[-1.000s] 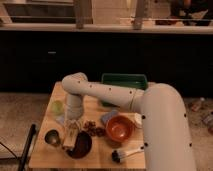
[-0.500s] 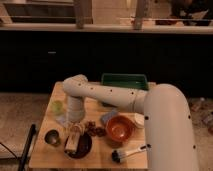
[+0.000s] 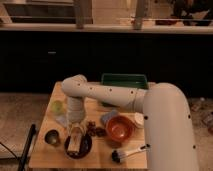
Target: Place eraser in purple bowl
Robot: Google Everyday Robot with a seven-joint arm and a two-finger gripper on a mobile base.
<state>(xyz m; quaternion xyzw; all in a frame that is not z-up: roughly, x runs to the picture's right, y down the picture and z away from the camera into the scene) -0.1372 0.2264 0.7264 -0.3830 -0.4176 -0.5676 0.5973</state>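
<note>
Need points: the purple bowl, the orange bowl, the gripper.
Round dark maroon-purple bowl (image 3: 86, 148), camera view, on its right rim.
Bright orange-red bowl (image 3: 120, 128), camera view, on its inside.
Gripper (image 3: 75, 142), camera view, low over the purple bowl, at its tip.

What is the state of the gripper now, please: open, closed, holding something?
Gripper: down over the purple bowl, with the eraser right beneath it in the bowl. It cannot be told whether it grips the eraser.
</note>
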